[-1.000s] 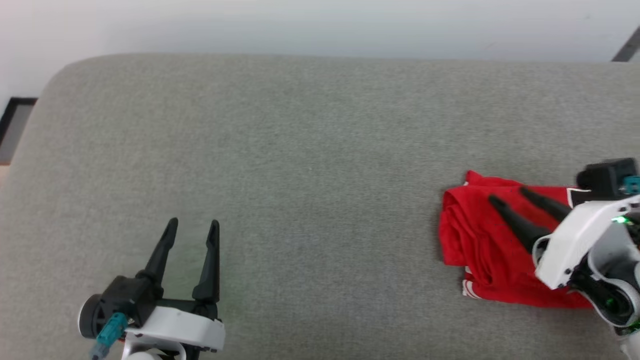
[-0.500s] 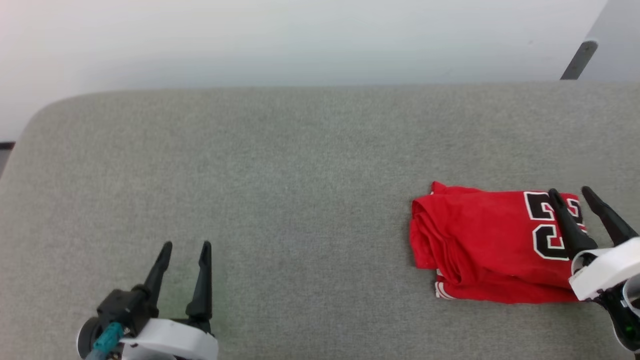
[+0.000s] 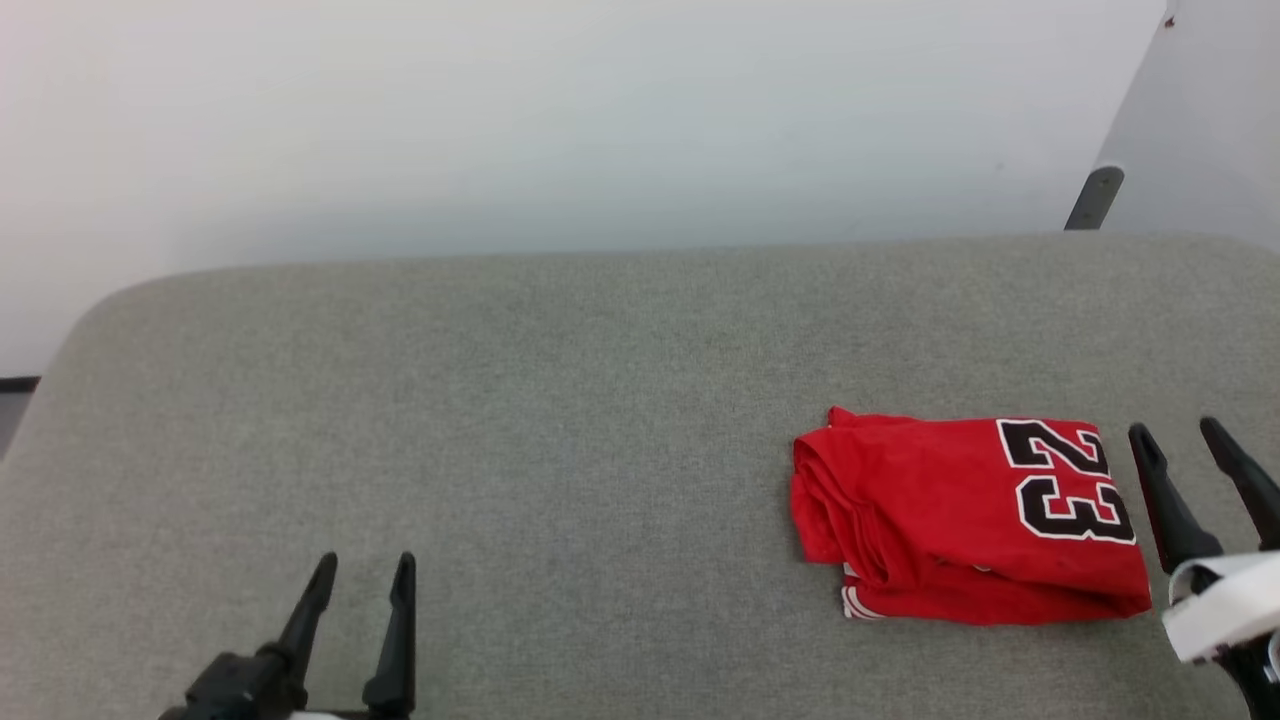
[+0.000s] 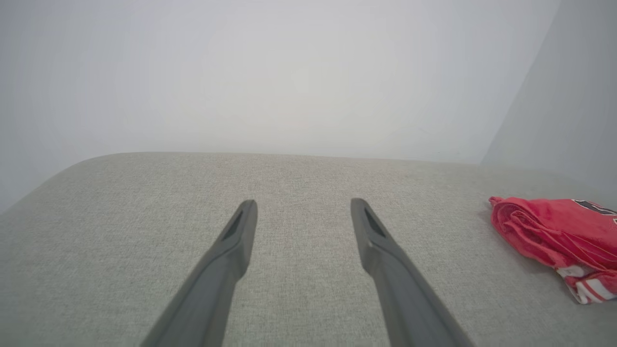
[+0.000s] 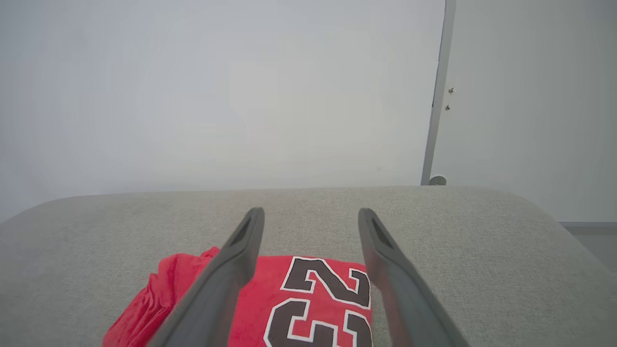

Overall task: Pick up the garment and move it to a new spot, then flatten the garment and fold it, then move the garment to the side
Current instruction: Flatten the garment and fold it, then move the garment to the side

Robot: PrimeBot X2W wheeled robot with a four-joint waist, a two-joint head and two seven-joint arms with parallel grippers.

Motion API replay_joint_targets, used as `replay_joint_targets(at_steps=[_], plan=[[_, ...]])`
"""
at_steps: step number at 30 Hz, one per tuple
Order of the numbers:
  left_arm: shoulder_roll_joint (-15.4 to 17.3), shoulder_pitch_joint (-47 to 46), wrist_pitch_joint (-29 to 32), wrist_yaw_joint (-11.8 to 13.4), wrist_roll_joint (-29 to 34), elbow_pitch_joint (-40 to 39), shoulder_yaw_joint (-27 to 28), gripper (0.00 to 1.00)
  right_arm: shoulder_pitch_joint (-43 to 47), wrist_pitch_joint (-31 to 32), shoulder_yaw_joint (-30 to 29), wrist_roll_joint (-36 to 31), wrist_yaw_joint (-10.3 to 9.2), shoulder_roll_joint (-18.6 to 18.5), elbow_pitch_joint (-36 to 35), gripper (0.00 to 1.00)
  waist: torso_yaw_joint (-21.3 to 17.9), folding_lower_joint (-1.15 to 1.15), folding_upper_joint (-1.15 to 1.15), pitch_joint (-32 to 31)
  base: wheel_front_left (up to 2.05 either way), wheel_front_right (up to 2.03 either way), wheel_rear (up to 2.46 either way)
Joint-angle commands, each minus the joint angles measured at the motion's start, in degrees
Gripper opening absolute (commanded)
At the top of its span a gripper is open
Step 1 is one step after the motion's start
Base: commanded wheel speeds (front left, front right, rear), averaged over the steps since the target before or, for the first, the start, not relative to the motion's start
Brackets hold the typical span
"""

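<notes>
On cushion [image 3: 500, 400], garment [image 3: 930, 510] lengthwise left-right

grey fabric surface [image 3: 500, 420], pale wall [image 3: 550, 110]

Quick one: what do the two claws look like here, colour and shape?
The left claw has two long, slim dark fingers tapering to narrow tips, each with a recessed slot near the tip, on a black base. The right claw has matching fingers, set in a curved white shell.
</notes>
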Motion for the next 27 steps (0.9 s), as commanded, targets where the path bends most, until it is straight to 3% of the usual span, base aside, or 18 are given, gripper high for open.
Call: replay_joint_targets(at_steps=[1,14,27], plan=[[0.11,1.1,0.03,0.03,0.22,-0.52,-0.05,1.0,1.54,-0.21,-0.87,-0.38,-0.04,0.03,-0.66,1.0,0.32,0.0,0.0,-0.83,0.0,0.0,0.0],[-1.54,8.93,0.03,0.03,1.06,-6.4,2.13,1.0,11.8,0.1,-7.21,-1.91,-0.04,0.44,-8.91,1.0,0.61,0.0,0.0,-1.57,0.0,0.0,0.0],[-2.05,8.55,0.03,0.03,2.17,-7.51,2.54,1.0,14.41,2.62,-10.34,-2.67,-0.04,2.52,-12.62,1.0,0.6,0.0,0.0,-1.11,0.0,0.0,0.0]])
